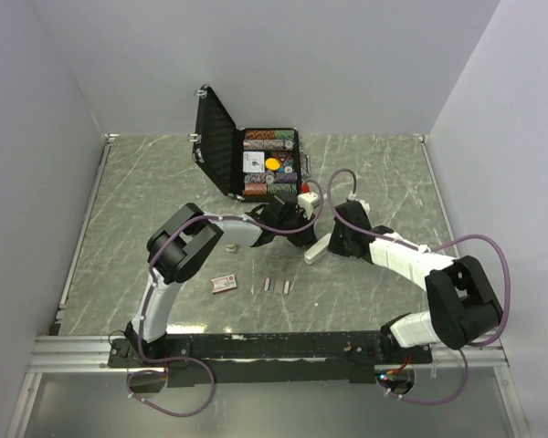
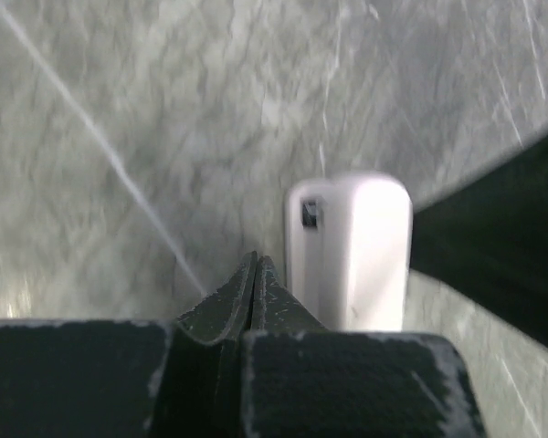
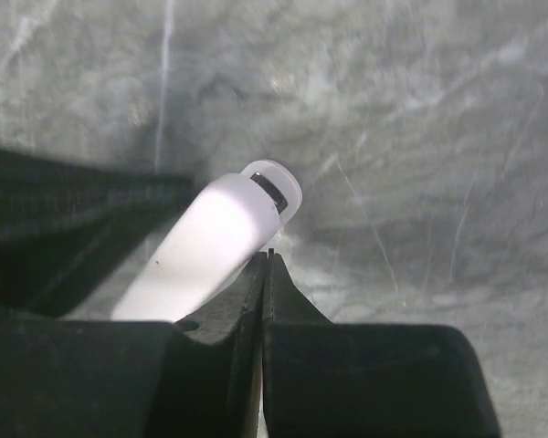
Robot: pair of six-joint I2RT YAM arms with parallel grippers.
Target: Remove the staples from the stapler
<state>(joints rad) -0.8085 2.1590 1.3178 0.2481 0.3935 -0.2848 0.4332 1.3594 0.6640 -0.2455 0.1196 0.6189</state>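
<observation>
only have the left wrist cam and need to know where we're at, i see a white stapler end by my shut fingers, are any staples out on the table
Observer: Yes, the top view shows a few short strips of staples lying on the table, nearer the arm bases than the stapler.
Operator: anything else by them
Observer: A small reddish staple box lies to their left in that view, apart from them.
Operator: what's the right gripper doing
Observer: The right gripper is shut on nothing, its tips alongside the stapler's end.
</observation>
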